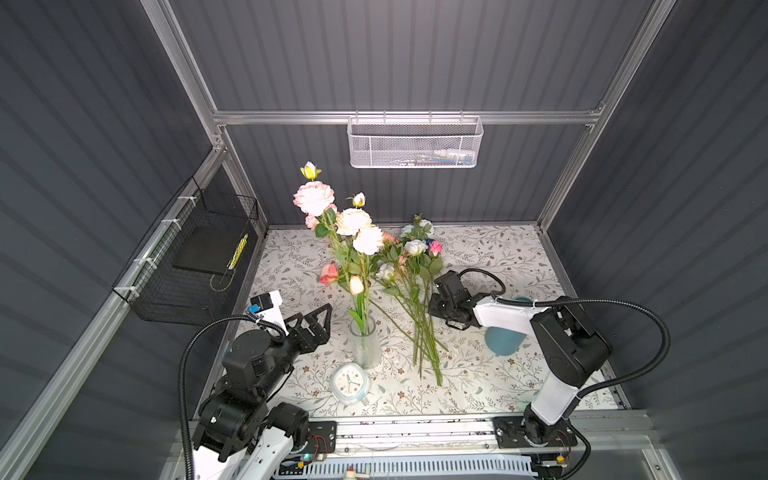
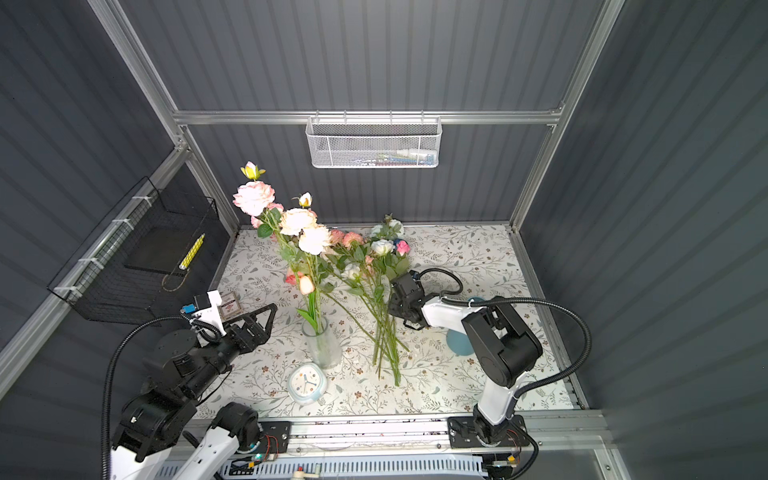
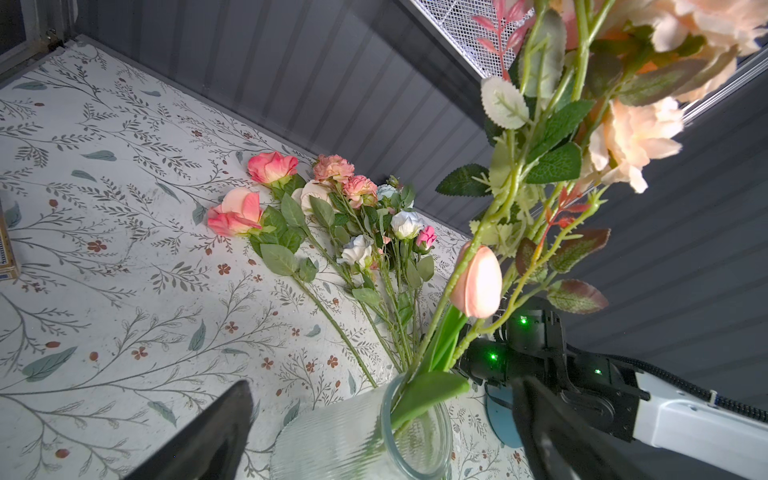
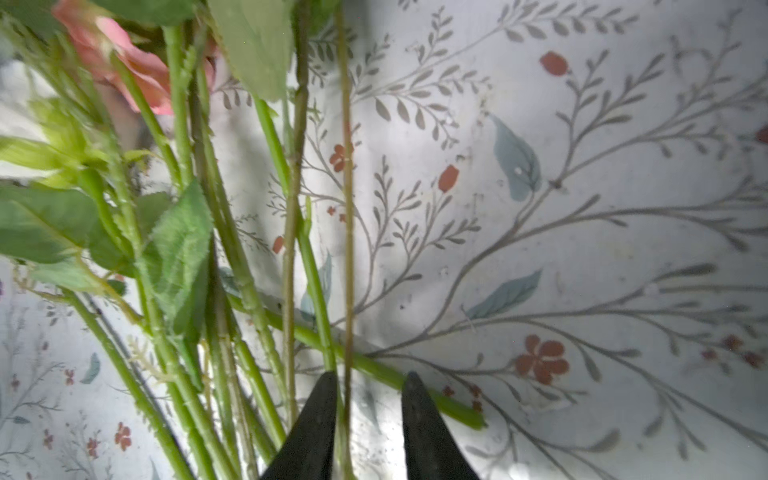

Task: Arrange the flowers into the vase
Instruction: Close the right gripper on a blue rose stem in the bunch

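Note:
A clear ribbed glass vase (image 1: pixel 365 347) (image 2: pixel 322 347) (image 3: pixel 332 440) stands near the table's front middle. It holds several tall flowers (image 1: pixel 353 226) (image 2: pixel 297 222) in pink and cream, plus a peach tulip (image 3: pixel 478 282). Just right of it, more flowers (image 1: pixel 409 286) (image 2: pixel 374 286) (image 3: pixel 345 232) lie in a loose bundle on the cloth, stems toward the front. My left gripper (image 1: pixel 326 322) (image 2: pixel 266 320) (image 3: pixel 382 384) is open, left of the vase and apart from it. My right gripper (image 1: pixel 434 309) (image 2: pixel 395 309) (image 4: pixel 368 376) points down onto the stems. Its jaws stand narrowly apart around a thin brownish stem (image 4: pixel 347 208).
A pale alarm clock (image 1: pixel 350 382) (image 2: pixel 305 382) lies in front of the vase. A teal round object (image 1: pixel 505 343) (image 2: pixel 459 347) sits under the right arm. A small box (image 2: pixel 228 305) lies at the left. A black wire basket (image 1: pixel 187 266) and a white mesh basket (image 1: pixel 415 143) hang on the walls.

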Motion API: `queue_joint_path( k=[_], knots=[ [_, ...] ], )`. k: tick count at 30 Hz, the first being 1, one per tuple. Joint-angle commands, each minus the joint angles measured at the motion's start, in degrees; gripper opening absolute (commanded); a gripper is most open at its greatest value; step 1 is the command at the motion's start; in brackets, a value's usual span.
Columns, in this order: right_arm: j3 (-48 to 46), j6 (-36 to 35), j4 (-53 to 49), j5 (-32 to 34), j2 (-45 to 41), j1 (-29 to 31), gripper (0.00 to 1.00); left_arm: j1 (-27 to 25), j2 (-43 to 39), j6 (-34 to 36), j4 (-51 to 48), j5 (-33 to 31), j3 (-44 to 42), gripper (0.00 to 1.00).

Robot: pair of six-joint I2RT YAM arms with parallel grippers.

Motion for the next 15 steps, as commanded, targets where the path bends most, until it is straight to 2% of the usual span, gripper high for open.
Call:
queue_joint_path(
  k=[1,4,15],
  knots=[
    [-2.2,0.4,4.4,-0.6,-2.0,-0.2,0.34,0.1,0.0,1.2,-0.7,-0.5,-0.9,1.0],
    [-1.1,0.5,3.3,-0.5,-1.2,-0.3,0.33,0.1,0.0,1.1,-0.2,-0.4,-1.3,1.0],
    [-0.5,0.8,3.6,-0.1,2.3,-0.8,0.11,0.1,-0.1,1.2,-0.7,-0.6,-1.2,1.0]
  ],
)
